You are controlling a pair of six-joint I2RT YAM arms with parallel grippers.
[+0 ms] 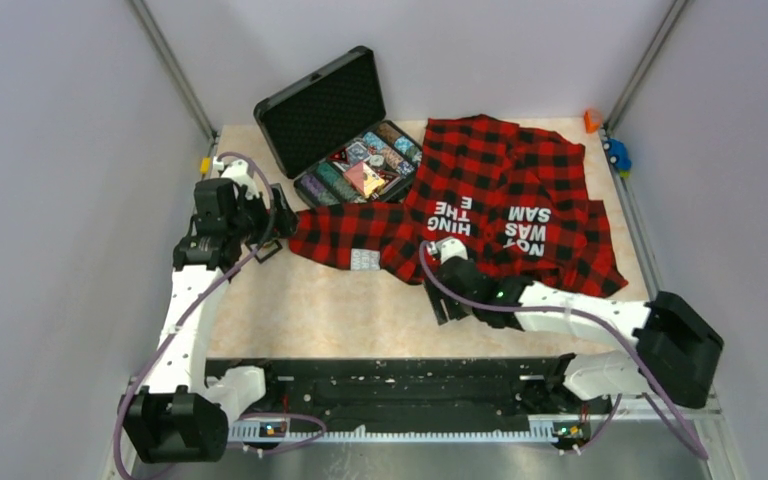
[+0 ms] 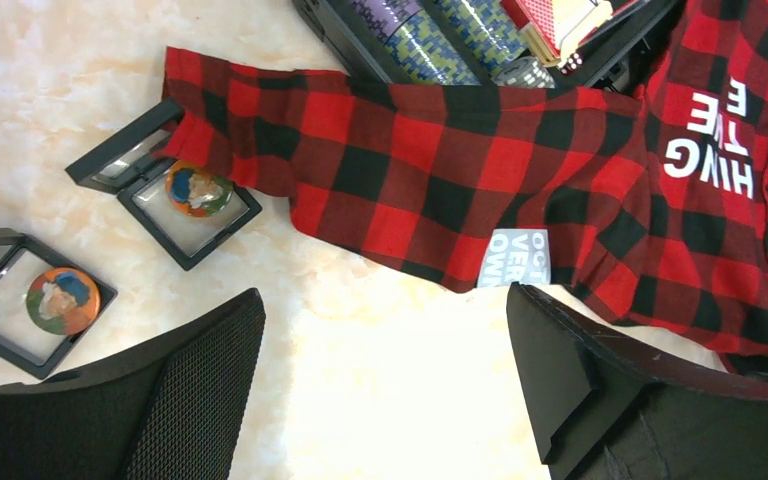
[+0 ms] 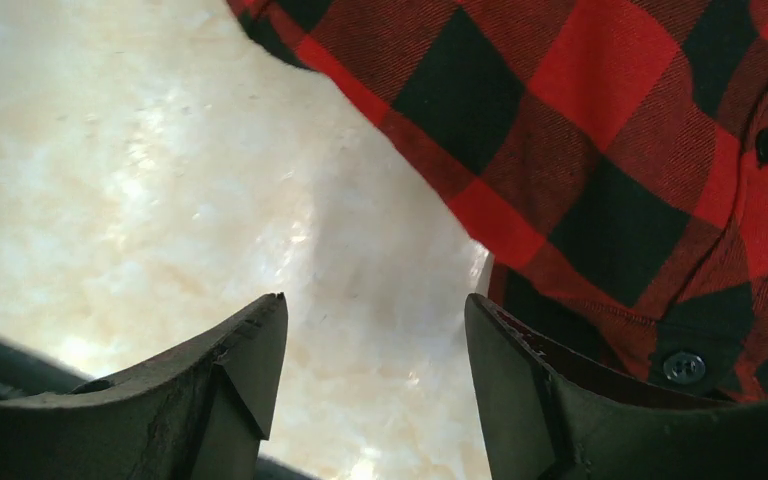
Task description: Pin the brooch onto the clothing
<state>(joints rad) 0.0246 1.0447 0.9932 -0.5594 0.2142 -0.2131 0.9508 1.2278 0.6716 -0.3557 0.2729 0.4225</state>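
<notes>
The red-and-black checked shirt point(image 1: 505, 205) with white block lettering lies spread at the table's middle right; its sleeve point(image 2: 400, 170) reaches left. Two round painted brooches lie in open black display boxes by the sleeve's cuff: one point(image 2: 198, 190) touches the cuff, the other point(image 2: 62, 300) lies further left. My left gripper point(image 2: 385, 295) is open and empty, above bare table just in front of the sleeve; it also shows in the top view point(image 1: 272, 235). My right gripper point(image 3: 375, 300) is open and empty over the table at the shirt's near hem point(image 3: 600, 230); it shows in the top view point(image 1: 445, 298).
An open black case point(image 1: 325, 110) of poker chips and cards stands at the back, touching the sleeve. A white label point(image 2: 518, 257) is sewn on the sleeve. Small orange point(image 1: 591, 120) and blue point(image 1: 616, 155) objects sit at the right wall. Walls enclose three sides.
</notes>
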